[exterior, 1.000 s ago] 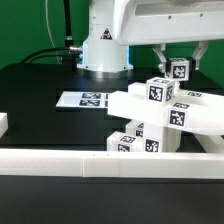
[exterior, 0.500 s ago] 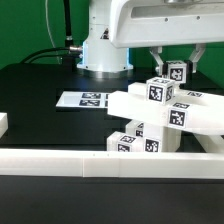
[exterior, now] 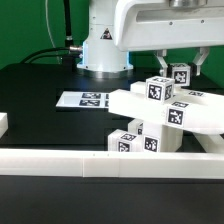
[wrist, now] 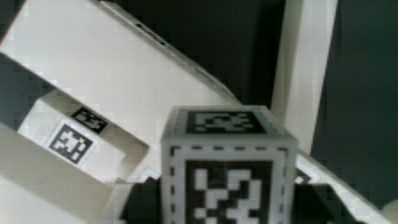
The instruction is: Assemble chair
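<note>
The chair parts are white blocky pieces with black-and-white tags, stacked at the exterior view's right (exterior: 160, 115): a long flat panel lies slanted on top, with tagged cubes and legs under and beside it. My gripper (exterior: 179, 66) hangs above the stack and is shut on a small tagged white block (exterior: 180, 73), held just above the pile. In the wrist view this block (wrist: 222, 165) fills the middle between the fingers, with a white panel (wrist: 107, 80) and a tagged piece (wrist: 75, 140) below it.
The marker board (exterior: 85, 100) lies flat on the black table at the middle. A long plain white border rail (exterior: 100, 162) runs along the front edge. The robot base (exterior: 105, 50) stands behind, with cables at the exterior view's left.
My gripper with the block has shifted slightly downward. The stacked parts have moved slightly.
</note>
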You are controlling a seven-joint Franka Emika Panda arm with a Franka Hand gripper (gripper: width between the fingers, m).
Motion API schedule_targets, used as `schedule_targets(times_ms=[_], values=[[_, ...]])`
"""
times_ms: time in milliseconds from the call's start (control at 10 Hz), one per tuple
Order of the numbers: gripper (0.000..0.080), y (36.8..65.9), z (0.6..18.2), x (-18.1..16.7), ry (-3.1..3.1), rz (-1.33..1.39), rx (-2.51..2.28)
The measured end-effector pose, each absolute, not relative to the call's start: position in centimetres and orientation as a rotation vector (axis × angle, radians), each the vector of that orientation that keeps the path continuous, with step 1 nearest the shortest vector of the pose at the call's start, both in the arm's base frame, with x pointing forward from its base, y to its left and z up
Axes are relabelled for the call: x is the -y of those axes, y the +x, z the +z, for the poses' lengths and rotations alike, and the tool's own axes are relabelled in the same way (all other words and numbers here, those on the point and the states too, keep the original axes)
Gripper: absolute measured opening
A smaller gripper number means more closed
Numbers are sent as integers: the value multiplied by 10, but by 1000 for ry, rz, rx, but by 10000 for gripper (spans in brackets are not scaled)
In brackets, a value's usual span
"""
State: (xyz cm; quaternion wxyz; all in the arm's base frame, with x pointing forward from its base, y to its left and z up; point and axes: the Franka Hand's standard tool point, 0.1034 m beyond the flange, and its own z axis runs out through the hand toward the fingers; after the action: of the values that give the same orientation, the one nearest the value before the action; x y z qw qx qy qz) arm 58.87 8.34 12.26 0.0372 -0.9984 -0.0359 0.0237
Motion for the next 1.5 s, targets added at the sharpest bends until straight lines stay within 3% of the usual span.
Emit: schedule_targets(times_ms=[700, 900, 1000, 1200, 1500], values=[[285, 591, 121, -80, -3064, 41, 137], [573, 591, 121, -80, -3064, 41, 137], [573, 591, 121, -80, -3064, 41, 137], [647, 590, 129, -78, -3063, 0, 129], [648, 586, 127, -74, -3067, -102, 110]])
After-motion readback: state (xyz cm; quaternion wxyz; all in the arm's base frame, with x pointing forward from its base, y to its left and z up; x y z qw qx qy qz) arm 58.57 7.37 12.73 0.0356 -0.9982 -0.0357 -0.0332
